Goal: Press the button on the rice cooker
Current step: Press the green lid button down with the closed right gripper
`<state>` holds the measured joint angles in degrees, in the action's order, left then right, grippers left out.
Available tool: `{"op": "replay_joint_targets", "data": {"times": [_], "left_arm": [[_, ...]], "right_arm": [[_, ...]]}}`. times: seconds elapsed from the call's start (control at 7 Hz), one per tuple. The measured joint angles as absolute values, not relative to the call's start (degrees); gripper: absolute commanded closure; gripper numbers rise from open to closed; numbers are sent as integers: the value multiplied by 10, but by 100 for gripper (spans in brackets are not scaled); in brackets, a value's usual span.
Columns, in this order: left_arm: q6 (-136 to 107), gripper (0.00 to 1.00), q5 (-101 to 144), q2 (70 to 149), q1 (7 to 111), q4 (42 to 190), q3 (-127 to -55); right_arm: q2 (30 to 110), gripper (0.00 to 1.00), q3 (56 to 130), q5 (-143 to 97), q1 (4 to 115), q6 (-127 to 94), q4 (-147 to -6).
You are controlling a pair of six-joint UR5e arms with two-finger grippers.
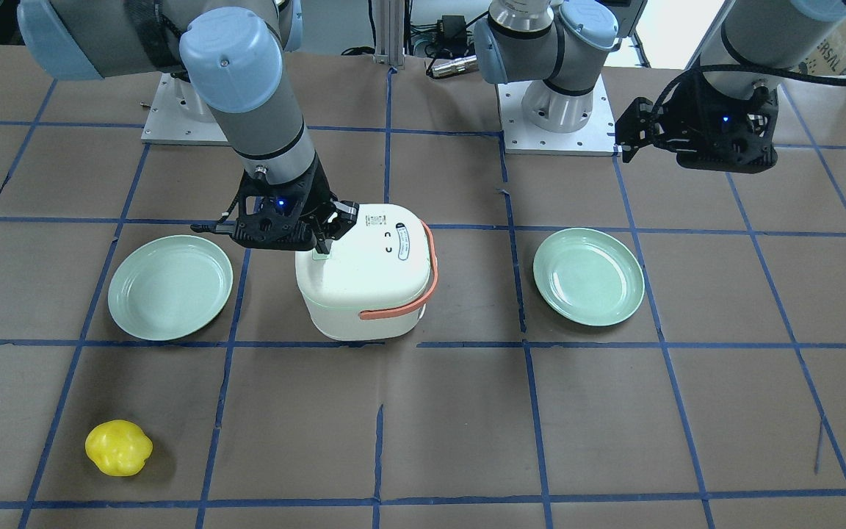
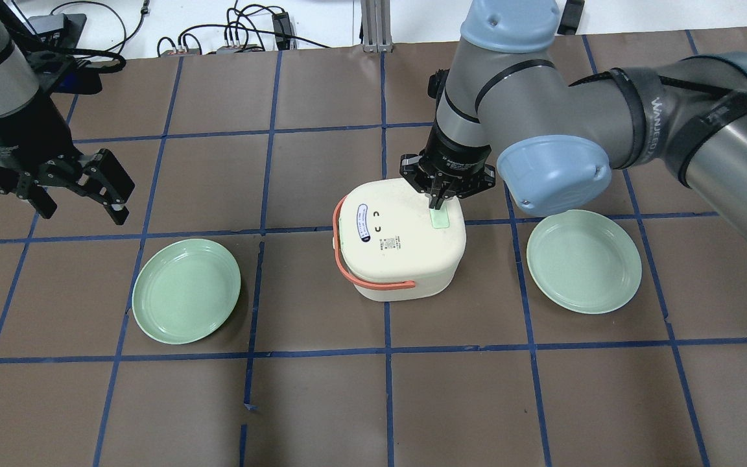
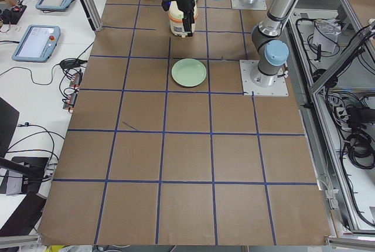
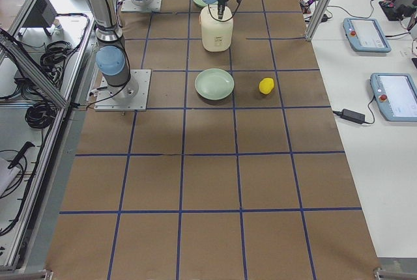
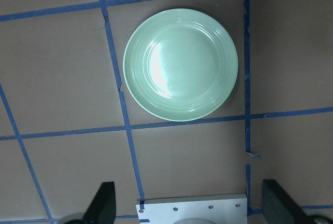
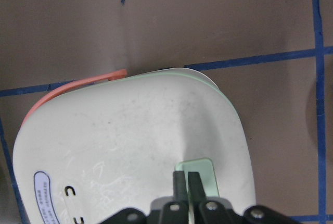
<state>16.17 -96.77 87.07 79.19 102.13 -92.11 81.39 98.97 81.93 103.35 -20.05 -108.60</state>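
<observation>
A white rice cooker (image 2: 403,240) with an orange handle (image 2: 373,283) stands at the table's middle. A pale green button (image 2: 440,219) sits on its lid near the right edge. My right gripper (image 2: 436,204) is shut, its fingertips (image 6: 186,179) pressed together and resting on the button (image 6: 196,174); it also shows in the front view (image 1: 322,245). My left gripper (image 2: 82,201) is open and empty, held high over the table's left side above a green plate (image 5: 180,63).
Two green plates lie either side of the cooker: one at the left (image 2: 186,289), one at the right (image 2: 583,260). A yellow pepper-like object (image 1: 118,447) lies on the table's far side, right of the cooker. Blue tape lines grid the brown table.
</observation>
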Motion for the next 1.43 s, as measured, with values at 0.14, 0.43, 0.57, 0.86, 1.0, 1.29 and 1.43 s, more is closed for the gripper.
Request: {"op": "replay_joint_targets", "data": {"times": [0.14, 0.43, 0.57, 0.86, 1.0, 1.29, 1.43], "left_arm": [[162, 0, -968, 871, 792, 1021, -921], [162, 0, -968, 871, 792, 1021, -921], [162, 0, -968, 871, 792, 1021, -921], [162, 0, -968, 871, 792, 1021, -921], [162, 0, -968, 871, 792, 1021, -921], [162, 0, -968, 871, 792, 1021, -921], [162, 0, -968, 871, 792, 1021, -921]], "right_arm": [[813, 84, 996, 821, 1033, -196, -1087], [813, 84, 1000, 823, 1033, -192, -1087], [813, 84, 1000, 823, 1033, -192, -1087], [814, 84, 1000, 823, 1033, -194, -1087], [814, 84, 1000, 823, 1033, -194, -1087], [813, 84, 1001, 823, 1033, -194, -1087], [813, 84, 1003, 823, 1033, -193, -1087]]}}
